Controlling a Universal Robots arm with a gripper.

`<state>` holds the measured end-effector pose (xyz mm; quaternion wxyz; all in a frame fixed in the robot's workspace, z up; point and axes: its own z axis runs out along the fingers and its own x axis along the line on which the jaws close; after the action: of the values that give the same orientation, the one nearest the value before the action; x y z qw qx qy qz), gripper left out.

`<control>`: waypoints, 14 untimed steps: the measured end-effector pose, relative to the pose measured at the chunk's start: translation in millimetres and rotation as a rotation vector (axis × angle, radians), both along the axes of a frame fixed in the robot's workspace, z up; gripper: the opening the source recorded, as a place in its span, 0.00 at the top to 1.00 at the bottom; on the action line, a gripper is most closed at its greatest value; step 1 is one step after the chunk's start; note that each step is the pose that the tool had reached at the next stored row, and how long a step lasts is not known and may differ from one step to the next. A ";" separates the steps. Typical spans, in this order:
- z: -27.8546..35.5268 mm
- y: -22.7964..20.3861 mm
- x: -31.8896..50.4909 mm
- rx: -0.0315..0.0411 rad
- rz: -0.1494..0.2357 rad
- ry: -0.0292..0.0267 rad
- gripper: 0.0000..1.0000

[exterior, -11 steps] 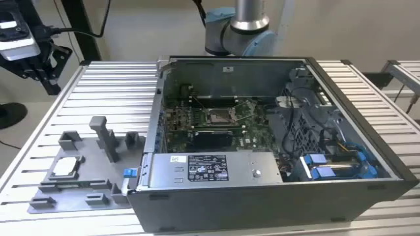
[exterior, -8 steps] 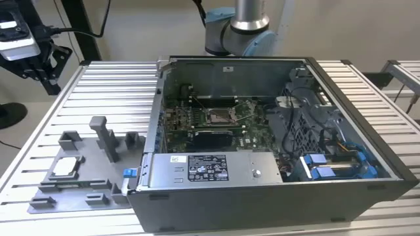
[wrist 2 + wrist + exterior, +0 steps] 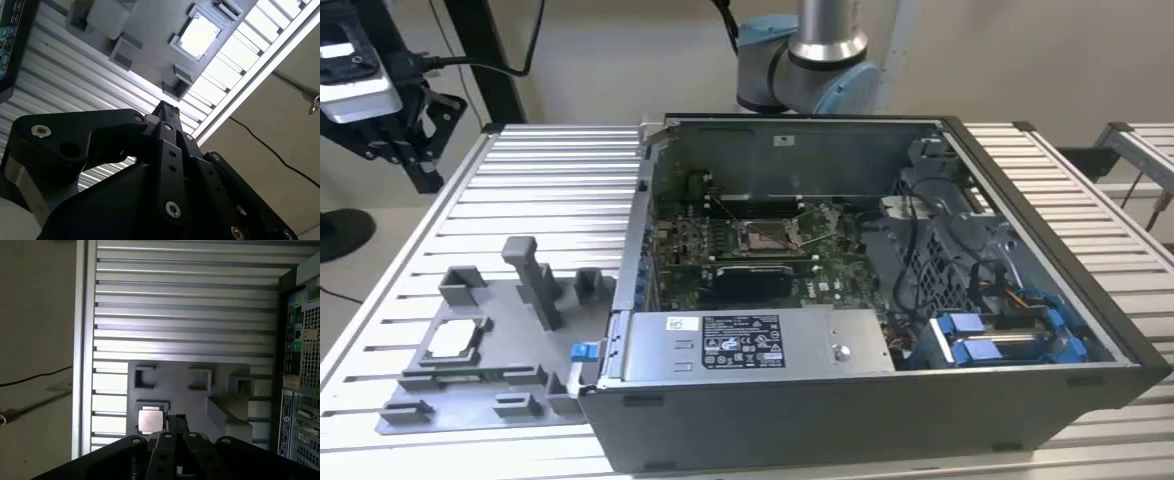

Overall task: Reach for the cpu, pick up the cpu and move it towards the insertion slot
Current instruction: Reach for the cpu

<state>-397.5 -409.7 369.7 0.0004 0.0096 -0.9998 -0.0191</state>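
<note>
Gripper (image 3: 176, 418) hangs over the grey plastic fixture (image 3: 470, 405), well above it. In both wrist views the fingers look pressed together, with nothing between them.

The cpu (image 3: 454, 340) lies flat in its square pocket on the fixture, at the exterior view's left, near edge of the ribbed table (image 3: 547, 190). Untouched. The insertion slot (image 3: 765, 237) sits inside the open computer case (image 3: 881, 420), towards the far side of the green board, well apart from the cpu. Task reads as at the reach stage, nothing lifted.

Risks, as I judge them:
- Closed fingers descending onto the chip would press or scratch its top instead of straddling it.
- Pocket walls sit close around the chip, so an off-centre approach could strike the fixture, or tip the chip on lifting.
- A thin flat part gives a shallow grip and may slip in transit.
- A low carry could clip the case wall between the fixture and the slot.

Count: one cpu, one insertion slot, one fixture, one case, one white-labelled metal box (image 3: 747, 345), one gripper.
</note>
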 end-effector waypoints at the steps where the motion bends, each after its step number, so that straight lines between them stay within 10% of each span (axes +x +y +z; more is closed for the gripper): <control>1: 0.1 0.0 0.0 -0.0001 0.000 0.0001 1.00; 14: -1.7 -15.7 -20.1 -0.0001 0.000 0.0001 1.00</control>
<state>-417.6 -425.5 368.0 0.0005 0.0095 -0.9998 -0.0191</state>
